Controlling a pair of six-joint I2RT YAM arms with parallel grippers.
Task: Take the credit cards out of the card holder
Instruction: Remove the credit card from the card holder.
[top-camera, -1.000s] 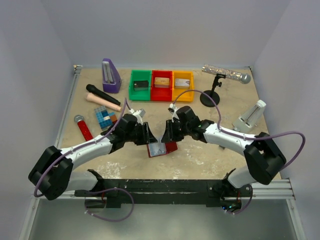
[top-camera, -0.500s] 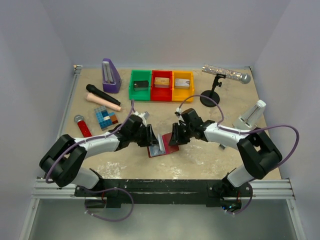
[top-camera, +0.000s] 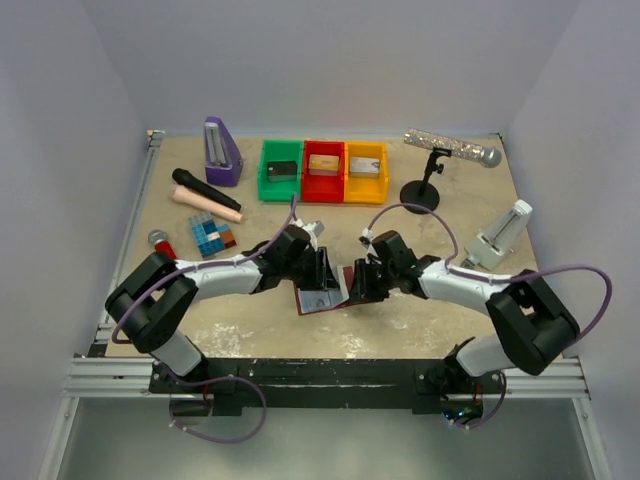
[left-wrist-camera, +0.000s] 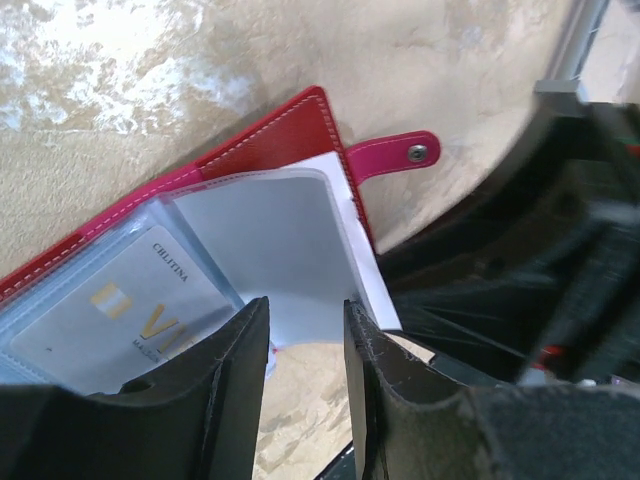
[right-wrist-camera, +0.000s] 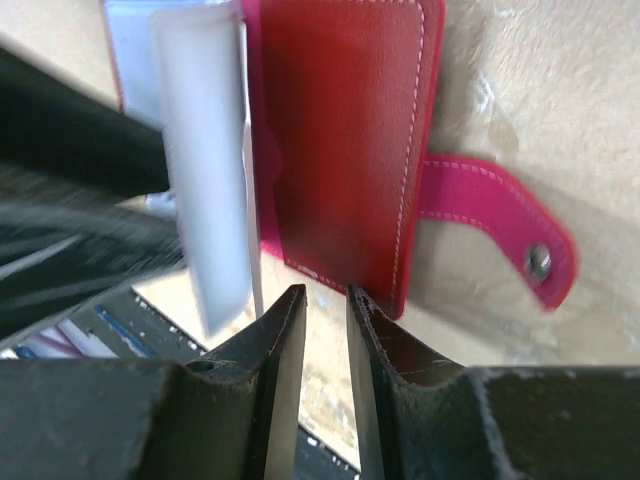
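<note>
The card holder (top-camera: 321, 299), a dark red wallet, lies open near the table's front edge between both grippers. In the left wrist view its red cover (left-wrist-camera: 262, 150) and red tab (left-wrist-camera: 394, 156) show, with clear sleeves fanned up and a silvery-grey credit card (left-wrist-camera: 128, 312) in one sleeve. My left gripper (top-camera: 327, 274) (left-wrist-camera: 305, 318) is narrowly open, its tips at the edge of a pale sleeve leaf. My right gripper (top-camera: 356, 286) (right-wrist-camera: 326, 300) is narrowly open with nothing between its fingers, tips at the near edge of the red cover (right-wrist-camera: 340, 130). A pale sleeve (right-wrist-camera: 205, 150) stands upright beside it.
Green (top-camera: 281, 171), red (top-camera: 323, 170) and yellow (top-camera: 365, 170) trays stand at the back. A purple metronome (top-camera: 222, 150), black microphone (top-camera: 205, 188), tiled block (top-camera: 210, 236) and red microphone (top-camera: 160, 243) lie at left. A microphone stand (top-camera: 421, 194) and a white object (top-camera: 500, 232) are at right.
Both grippers have dropped and closed in on the card holder, the left one moving right and the right one nearer the front edge. The sleeves are now fanned up.
</note>
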